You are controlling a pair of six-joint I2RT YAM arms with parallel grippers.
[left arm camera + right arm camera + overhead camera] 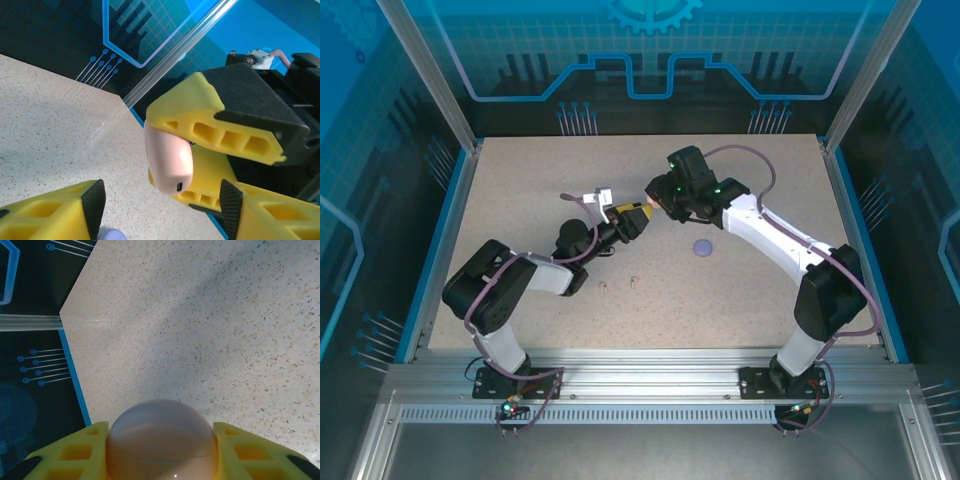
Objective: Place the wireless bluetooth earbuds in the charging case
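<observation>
Right gripper [663,198]: clamped on the pale pink charging case [168,157], holding it above the table [540,180], a little toward 12 o'clock from the table's middle in the overhead view.
Pink case: round and smooth, pinched edge-on between the yellow fingers. Its lid looks shut, with a small port visible on its lower edge.
Left gripper [642,212]: jaws apart with nothing between them. It faces the pink case from the 9 o'clock side, its tips close to the case but not touching it.
Earbuds: two tiny buds [603,287] [634,281] lie loose on the table, near each other, at about 7 o'clock from where the grippers meet. Their colour is too small to tell.
Purple case [704,248]: a small disc flat on the table at about 4 o'clock from the grippers. No gripper is touching it.
Done so far: the pink case is lifted and presented to the other arm.
Left to do: probably everything that counts. The lid seems to need opening, no bud is picked up, and none can be seen seated in a case.
</observation>
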